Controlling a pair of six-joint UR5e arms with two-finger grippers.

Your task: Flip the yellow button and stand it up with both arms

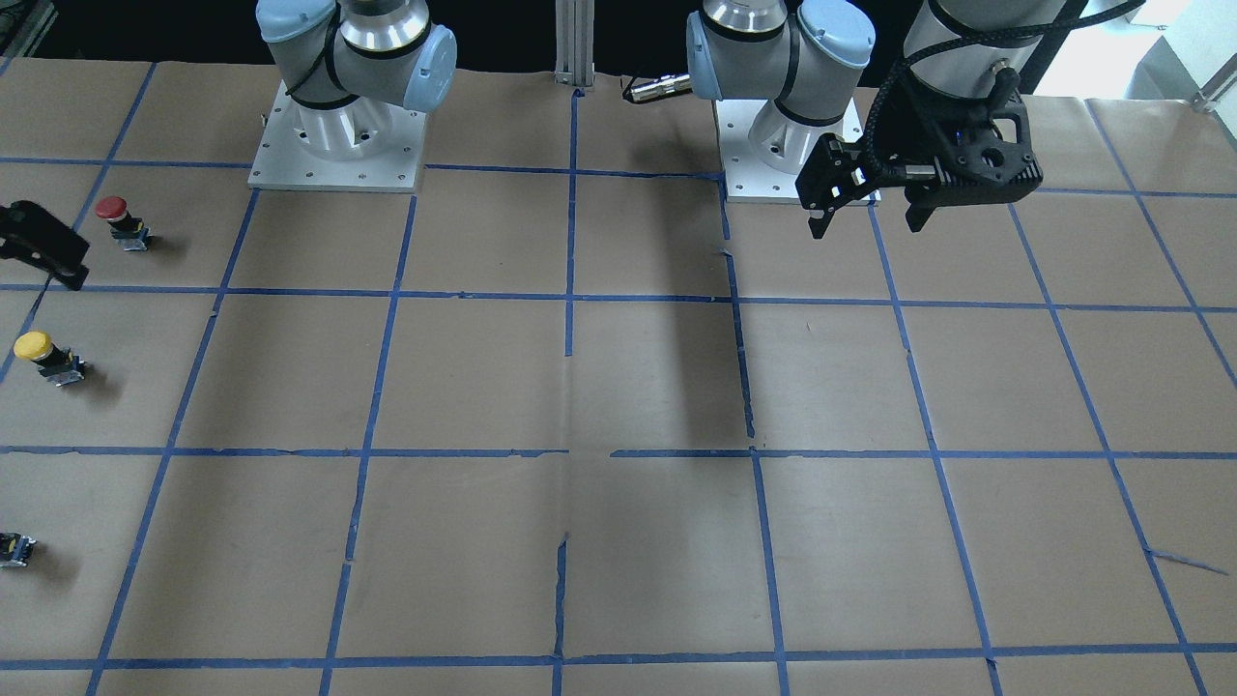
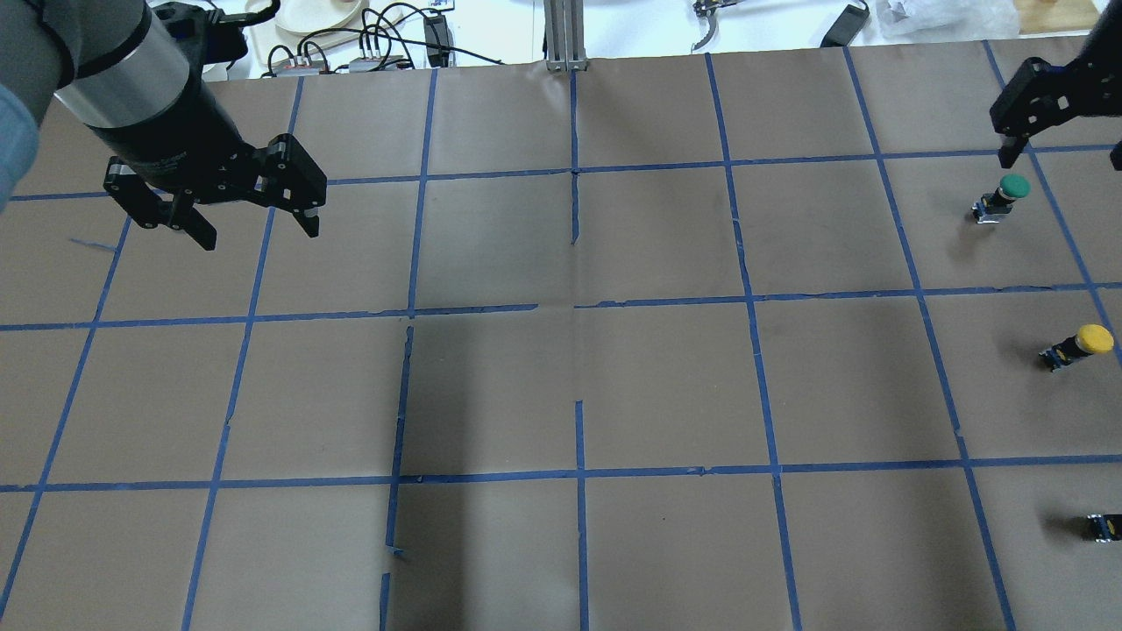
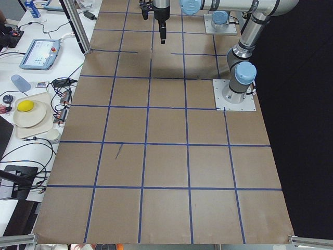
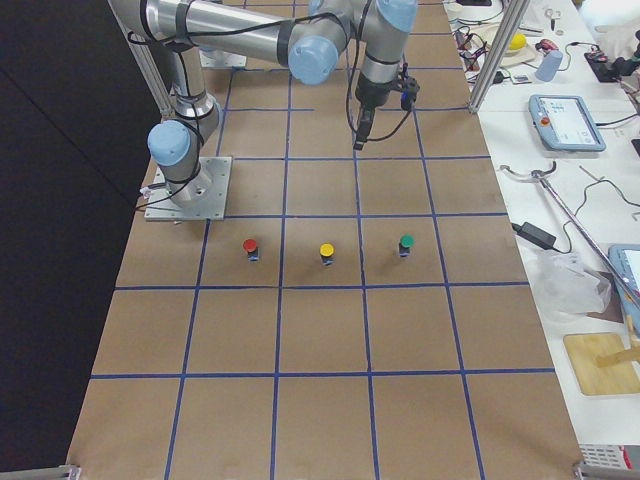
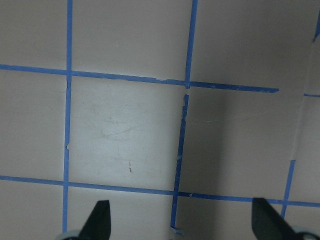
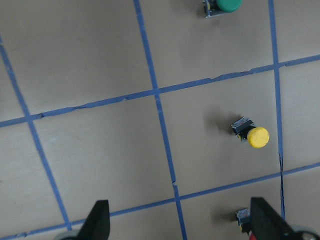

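You're in a robotics lab: two industrial arms [image 4: 250, 40] bolted to a table [image 4: 320, 330] papered brown and gridded with blue tape [image 4: 320, 287], an aluminium post [image 3: 76, 26] at its edge, your touchscreen pendant [image 3: 40, 53] on the bench [image 3: 13, 70] beside it.

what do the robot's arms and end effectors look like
The left arm and right arm are silver-grey tubes with rounded light-blue joint caps, standing on pale square base plates. A black braided cable runs down the left wrist. The left end effector and right end effector are black and blocky, each with two slim fingers. No markings are readable.
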